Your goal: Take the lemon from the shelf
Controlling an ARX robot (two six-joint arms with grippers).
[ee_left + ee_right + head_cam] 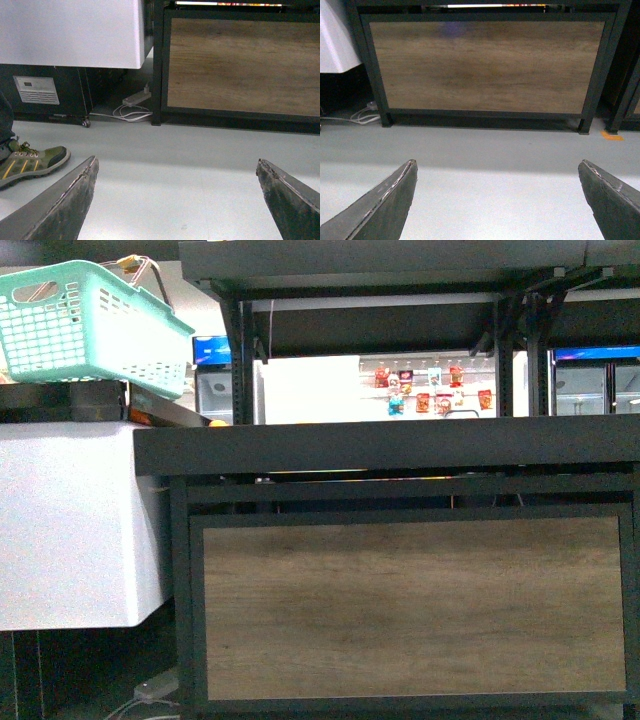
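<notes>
The shelf point(390, 445) is a black metal rack right in front of me, its wide dark tray edge at mid height with a wood panel point(410, 605) below. No lemon shows in any view; the tray's top surface is hidden behind its front edge. My left gripper point(177, 162) is open over bare grey floor, low down and facing the shelf's wood panel point(240, 65). Just as low, my right gripper point(497, 162) is also open and empty, facing the same panel point(485, 65). Neither arm appears in the front view.
A teal plastic basket point(90, 325) sits up at the left above a white cabinet point(70, 520). A small orange bit point(217, 423) peeks beside the rack post. A person's shoe point(30, 162) and a power strip with cables point(135, 100) lie on the floor at the left.
</notes>
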